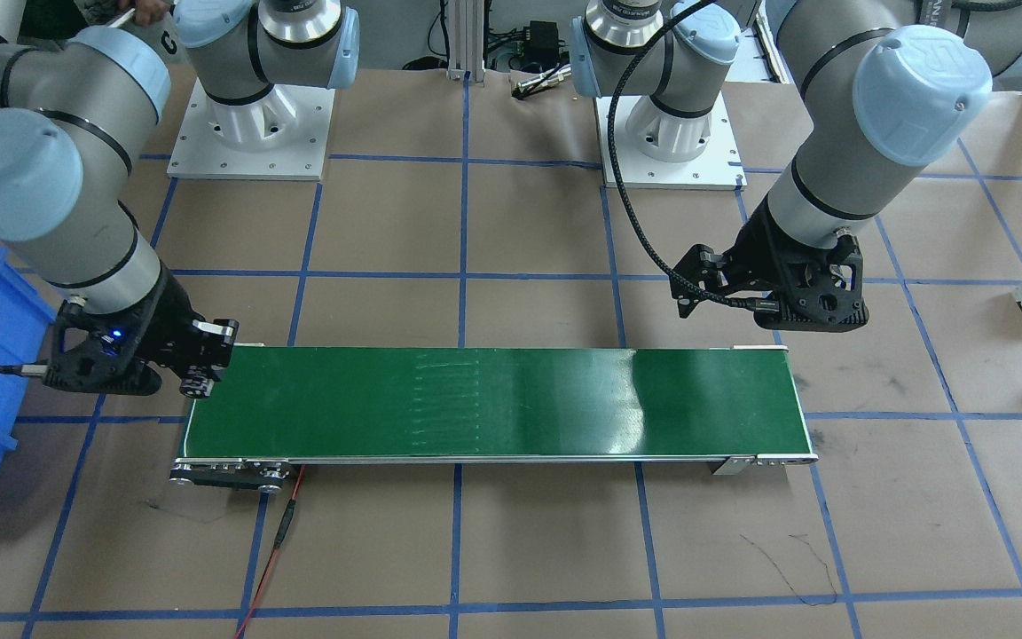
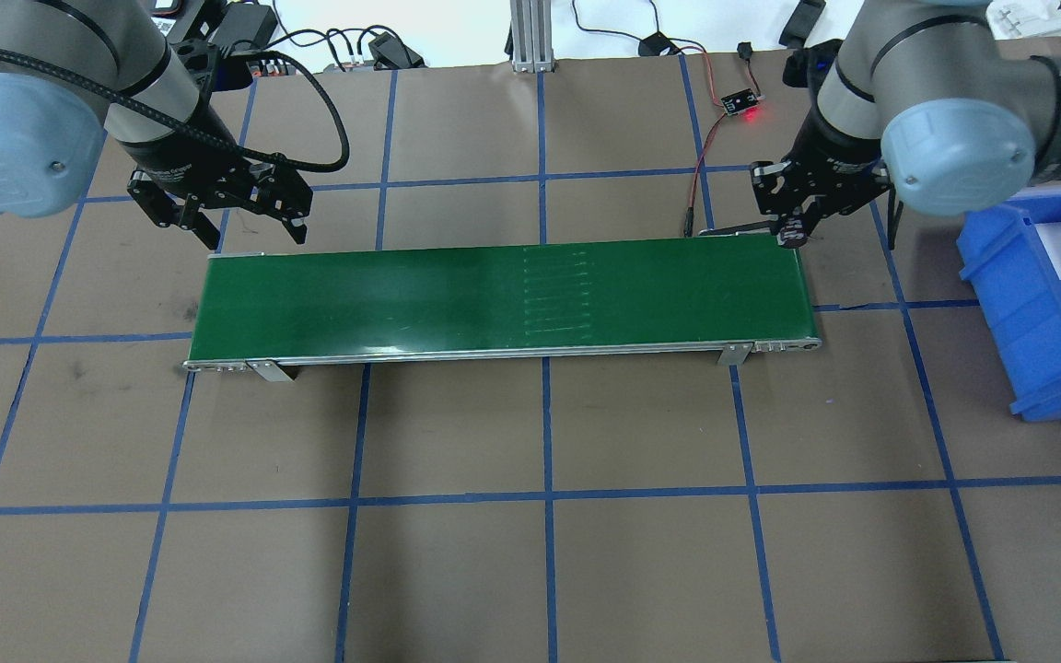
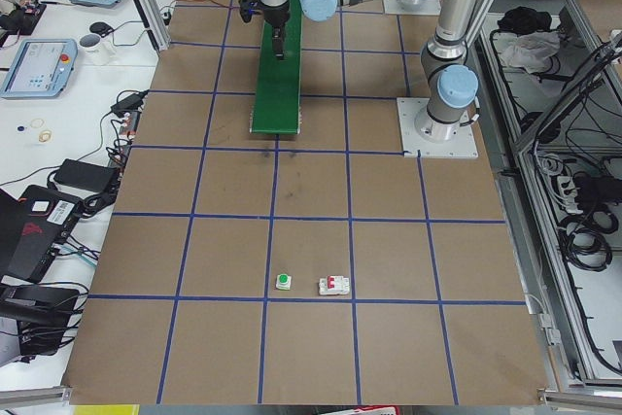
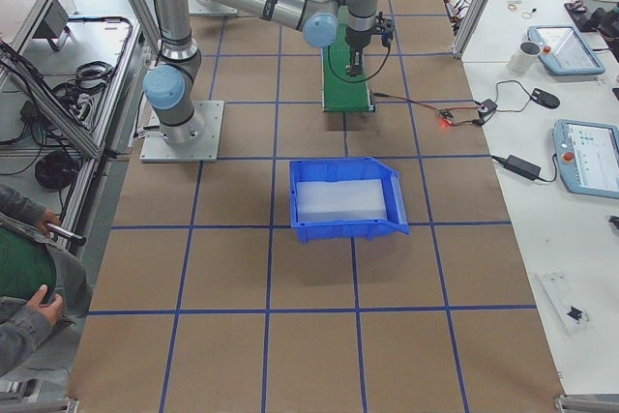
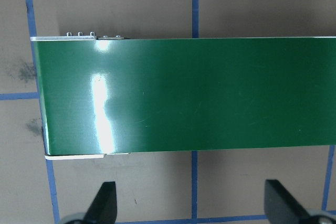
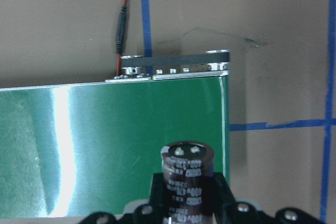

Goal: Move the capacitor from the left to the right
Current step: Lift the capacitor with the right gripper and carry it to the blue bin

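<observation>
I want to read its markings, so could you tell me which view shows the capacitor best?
The right wrist view: the capacitor fills the lower middle, printed side and top clear, held in the right pincer. Overhead and front views show only a dark speck; side views are too distant.

Green belt [image 2: 494,299], brown gridded surface [image 2: 457,571], blue bin [image 2: 1000,295].
Belt glossy dark green with pale streak marks mid-length; surface grid is blue tape; bin white inside; capacitor [image 6: 188,182] dark brown-black with pale print; left tool [image 2: 252,235] and right tool [image 2: 790,232] black; arms [image 2: 139,83] grey, light-blue caps.
</observation>
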